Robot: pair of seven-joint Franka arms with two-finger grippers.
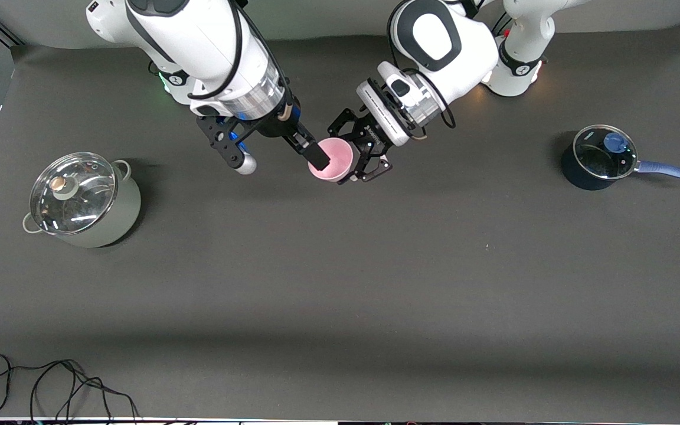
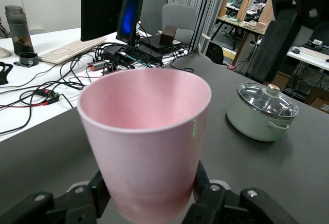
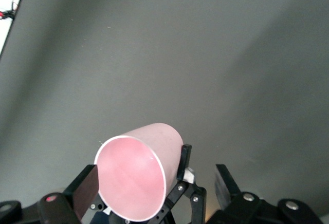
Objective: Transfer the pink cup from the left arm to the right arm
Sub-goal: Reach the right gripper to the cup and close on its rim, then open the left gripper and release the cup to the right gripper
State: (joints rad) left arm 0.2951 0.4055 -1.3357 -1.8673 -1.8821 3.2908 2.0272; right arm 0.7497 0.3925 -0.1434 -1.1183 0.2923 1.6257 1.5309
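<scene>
**Handover at the midpoint**

Above the table's middle, toward the robots' edge, the left gripper (image 1: 356,154) clamps the pink cup (image 1: 332,158) — front view. Left wrist: claw hugs its base. Right wrist: the right gripper (image 1: 316,154) straddles the rim, apparently unclosed — release remains.

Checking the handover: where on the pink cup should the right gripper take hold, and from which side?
Probably the wall near the rim, coming in from the mouth end. The left gripper clamps the pink cup around its lower body, which leaves the wider rim end free. The cup's mouth is tilted toward the open right gripper.
</scene>
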